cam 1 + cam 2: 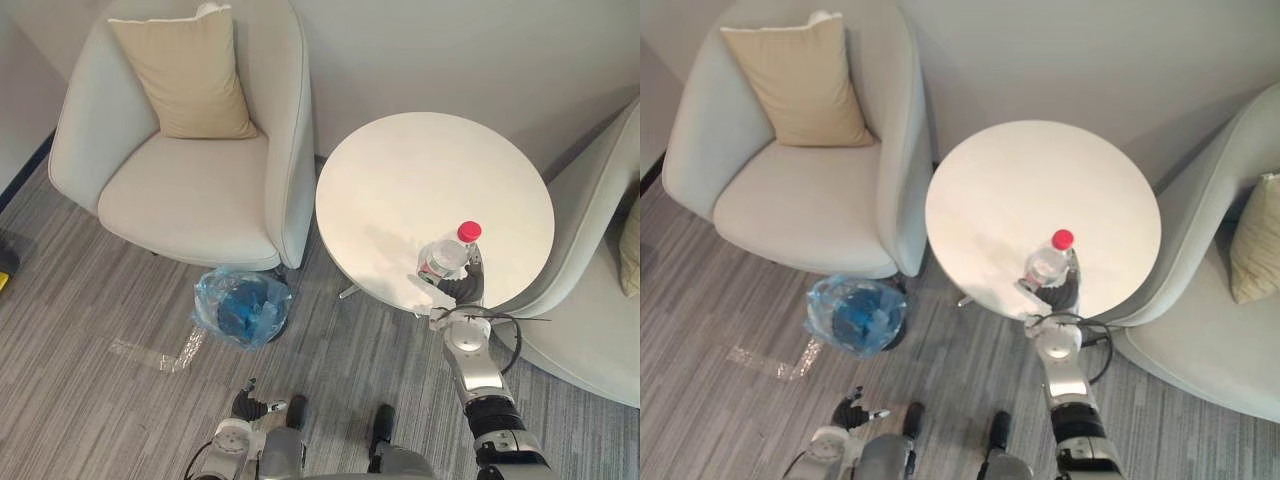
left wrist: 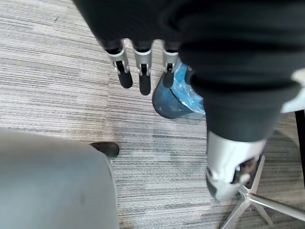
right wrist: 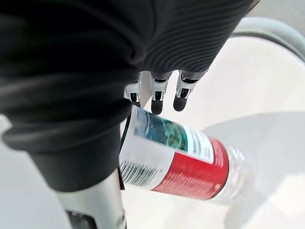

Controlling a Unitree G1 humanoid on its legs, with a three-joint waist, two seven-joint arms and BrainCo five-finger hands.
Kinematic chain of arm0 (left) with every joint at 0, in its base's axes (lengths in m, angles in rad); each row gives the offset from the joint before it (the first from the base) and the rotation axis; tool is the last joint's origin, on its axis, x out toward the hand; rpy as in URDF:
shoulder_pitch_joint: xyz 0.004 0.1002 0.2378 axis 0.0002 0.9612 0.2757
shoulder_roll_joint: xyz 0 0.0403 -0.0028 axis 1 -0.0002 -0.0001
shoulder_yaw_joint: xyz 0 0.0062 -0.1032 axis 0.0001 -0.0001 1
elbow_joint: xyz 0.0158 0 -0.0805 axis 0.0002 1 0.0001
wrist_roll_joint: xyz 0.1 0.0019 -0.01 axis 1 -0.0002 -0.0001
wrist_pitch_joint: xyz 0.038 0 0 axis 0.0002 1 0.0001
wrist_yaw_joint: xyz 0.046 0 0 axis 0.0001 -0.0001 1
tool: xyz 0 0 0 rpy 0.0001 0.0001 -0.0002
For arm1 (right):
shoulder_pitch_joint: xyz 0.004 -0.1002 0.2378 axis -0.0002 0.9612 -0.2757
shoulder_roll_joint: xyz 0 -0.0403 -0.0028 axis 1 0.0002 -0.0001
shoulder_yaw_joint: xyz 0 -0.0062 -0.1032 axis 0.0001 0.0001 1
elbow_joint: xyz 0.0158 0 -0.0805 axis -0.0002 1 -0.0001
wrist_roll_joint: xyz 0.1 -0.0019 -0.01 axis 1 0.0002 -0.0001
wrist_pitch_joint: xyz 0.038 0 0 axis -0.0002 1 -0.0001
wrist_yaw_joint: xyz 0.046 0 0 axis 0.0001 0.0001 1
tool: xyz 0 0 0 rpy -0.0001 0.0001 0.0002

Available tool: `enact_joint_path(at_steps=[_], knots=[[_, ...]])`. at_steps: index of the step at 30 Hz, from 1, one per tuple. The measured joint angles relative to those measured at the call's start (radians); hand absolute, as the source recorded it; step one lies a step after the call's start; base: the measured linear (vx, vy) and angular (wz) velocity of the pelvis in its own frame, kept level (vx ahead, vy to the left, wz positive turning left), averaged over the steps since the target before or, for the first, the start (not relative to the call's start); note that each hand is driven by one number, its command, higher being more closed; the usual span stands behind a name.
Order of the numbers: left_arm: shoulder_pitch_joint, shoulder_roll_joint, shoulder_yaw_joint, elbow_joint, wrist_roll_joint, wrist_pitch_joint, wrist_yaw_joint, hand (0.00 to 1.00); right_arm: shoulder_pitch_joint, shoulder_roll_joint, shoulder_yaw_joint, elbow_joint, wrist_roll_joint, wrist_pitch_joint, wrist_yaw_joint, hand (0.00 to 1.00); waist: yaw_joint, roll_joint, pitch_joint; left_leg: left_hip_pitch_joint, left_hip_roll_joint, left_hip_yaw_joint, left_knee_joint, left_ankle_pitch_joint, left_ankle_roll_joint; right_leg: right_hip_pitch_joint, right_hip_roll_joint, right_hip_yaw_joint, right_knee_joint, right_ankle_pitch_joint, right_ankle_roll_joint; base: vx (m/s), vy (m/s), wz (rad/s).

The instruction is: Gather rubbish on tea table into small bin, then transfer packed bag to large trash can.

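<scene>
- Clear plastic bottle (image 1: 443, 258), red-capped, sits at the white surface's (image 1: 400, 180) near edge, between the right robot hand's (image 1: 466, 287) straight, unclenched fingers and thumb, seemingly lined up for grasping.
- Small bin (image 1: 240, 305) waits on the floor beside it; left robot hand (image 1: 250, 405) hangs released.

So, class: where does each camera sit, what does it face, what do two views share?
Left eye view: from the head, down onto the round white table; right hand by the clear red-capped plastic bottle.
Right eye view: same scene; left hand low.
Left wrist view: along open fingers to the blue-lined small bin.
Right wrist view: along open fingers over the bottle.
Shared: eyes and right wrist show the bottle.
</scene>
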Motion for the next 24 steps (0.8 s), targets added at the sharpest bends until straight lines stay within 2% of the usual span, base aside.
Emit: enact_joint_path(at_steps=[4, 10, 16, 24], knots=[[-0.003, -0.002, 0.001, -0.018, -0.021, -0.015, 0.013, 0.0, -0.041, 0.0, -0.013, 0.003, 0.024, 0.001, -0.008, 1.0, 0.006, 0.002, 0.032, -0.005, -0.002, -0.004, 0.003, 0.0, 0.0, 0.0, -0.001, -0.005, 0.0, 0.0, 0.0, -0.01, 0.009, 0.03], [-0.004, -0.005, 0.001, -0.024, -0.039, -0.016, 0.016, 0.0, -0.072, -0.001, -0.034, 0.013, 0.068, 0.002, -0.034, 1.0, 0.013, 0.002, 0.033, -0.034, -0.008, -0.023, 0.01, 0.001, 0.0, -0.02, -0.005, -0.015, 0.0, 0.0, 0.0, 0.01, 0.011, 0.07], [-0.004, -0.013, 0.019, -0.025, -0.038, -0.015, 0.016, 0.0, -0.059, -0.001, -0.034, 0.031, 0.07, 0.005, -0.028, 1.0, 0.019, 0.002, 0.034, -0.027, -0.016, -0.043, 0.026, 0.001, 0.0, 0.003, -0.01, -0.023, 0.0, 0.0, 0.0, 0.01, 0.017, 0.09], [-0.002, -0.013, 0.026, -0.025, -0.033, -0.012, 0.012, 0.0, 0.09, -0.001, -0.003, -0.187, 0.062, -0.01, 0.053, 1.0, 0.019, 0.001, 0.034, -0.013, -0.016, -0.033, 0.028, 0.001, 0.0, 0.012, -0.012, -0.007, 0.0, 0.0, 0.0, -0.03, 0.013, -0.05]])
